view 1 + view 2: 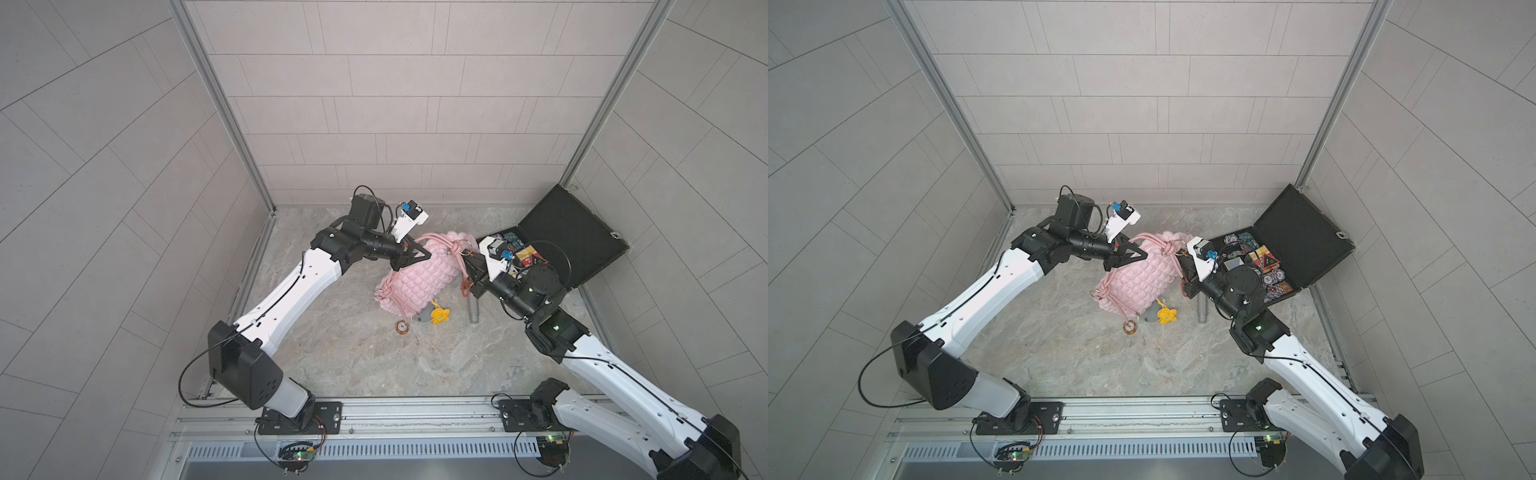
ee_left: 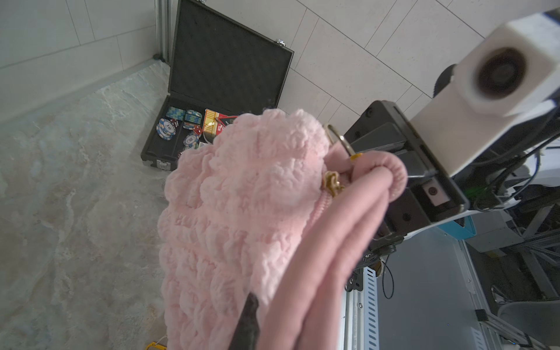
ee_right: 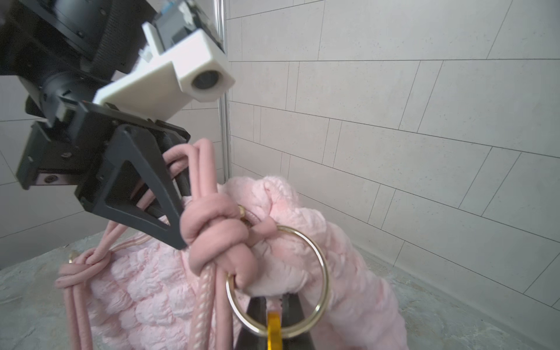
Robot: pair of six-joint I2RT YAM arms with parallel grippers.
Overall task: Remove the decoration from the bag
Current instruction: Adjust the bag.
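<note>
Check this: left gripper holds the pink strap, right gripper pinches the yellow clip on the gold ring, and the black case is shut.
Not shut: the black case stands open, chips showing, in both top views. The rest holds: left gripper on the pink strap, right gripper on the yellow clip at the gold ring.

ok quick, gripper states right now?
Left gripper: closed on the pink strap.
Right gripper: closed on the yellow clip hanging on the gold ring.
</note>
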